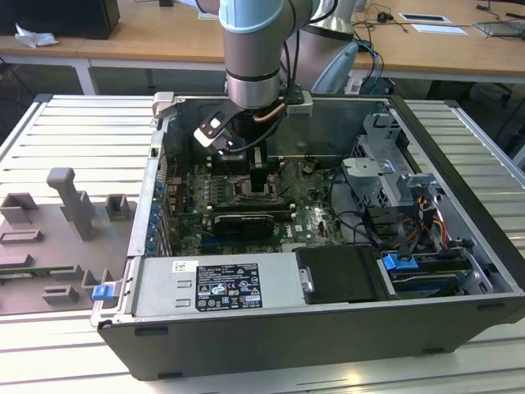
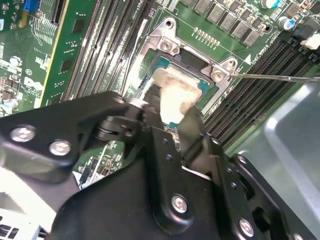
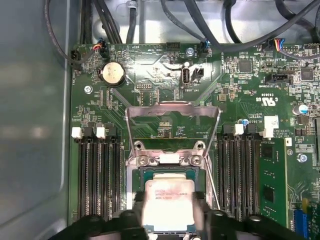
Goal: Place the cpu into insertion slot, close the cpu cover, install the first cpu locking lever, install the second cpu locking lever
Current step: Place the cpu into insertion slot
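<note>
The cpu (image 3: 169,199), a small silvery square chip, sits between my gripper's (image 3: 170,221) black fingers (image 3: 129,221), which stand open on its two sides. It is level and right at the insertion slot (image 3: 199,176); I cannot tell whether it touches. The cpu cover (image 3: 172,107), a thin metal frame, stands swung up and open behind the slot. A thin wire locking lever (image 3: 213,186) is raised beside the slot. In the second wrist view the cpu (image 2: 172,90) is within the outline of the slot (image 2: 172,59). In the exterior view the gripper (image 1: 261,179) reaches down into the open computer case.
Long black memory slots (image 3: 97,175) flank the socket on both sides. A coin battery (image 3: 113,74) and cables (image 3: 100,20) lie beyond the cover. The case walls (image 1: 459,156), a drive cage (image 1: 385,164) and a power supply (image 1: 217,287) surround the motherboard. Grey fixtures (image 1: 70,205) stand outside the case.
</note>
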Available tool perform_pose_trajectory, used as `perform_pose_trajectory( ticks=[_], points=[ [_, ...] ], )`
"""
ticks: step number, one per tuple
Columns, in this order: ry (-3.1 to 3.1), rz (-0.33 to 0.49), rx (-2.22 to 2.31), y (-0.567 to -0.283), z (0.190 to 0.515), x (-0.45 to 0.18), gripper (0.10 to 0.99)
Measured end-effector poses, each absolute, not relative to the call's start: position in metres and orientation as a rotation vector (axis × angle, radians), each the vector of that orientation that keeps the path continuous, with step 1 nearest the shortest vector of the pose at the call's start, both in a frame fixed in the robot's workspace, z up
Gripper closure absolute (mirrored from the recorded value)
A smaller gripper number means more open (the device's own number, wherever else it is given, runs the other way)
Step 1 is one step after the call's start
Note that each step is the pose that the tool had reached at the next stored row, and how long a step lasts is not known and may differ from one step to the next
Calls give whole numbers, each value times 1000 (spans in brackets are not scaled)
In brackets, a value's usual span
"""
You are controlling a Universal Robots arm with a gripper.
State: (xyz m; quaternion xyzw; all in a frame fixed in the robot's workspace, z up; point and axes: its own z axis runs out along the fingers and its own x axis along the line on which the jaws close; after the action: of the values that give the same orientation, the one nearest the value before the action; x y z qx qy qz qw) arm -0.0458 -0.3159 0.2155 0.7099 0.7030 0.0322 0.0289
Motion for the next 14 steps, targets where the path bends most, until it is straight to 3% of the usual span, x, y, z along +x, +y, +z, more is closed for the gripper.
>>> perform_pose_trajectory(
  ticks=[2, 4, 14],
  points=[
    [2169, 99, 2190, -316, 218, -46, 859],
    [2169, 99, 2190, -316, 219, -46, 980],
    [2169, 99, 2190, -316, 225, -46, 980]
  ],
)
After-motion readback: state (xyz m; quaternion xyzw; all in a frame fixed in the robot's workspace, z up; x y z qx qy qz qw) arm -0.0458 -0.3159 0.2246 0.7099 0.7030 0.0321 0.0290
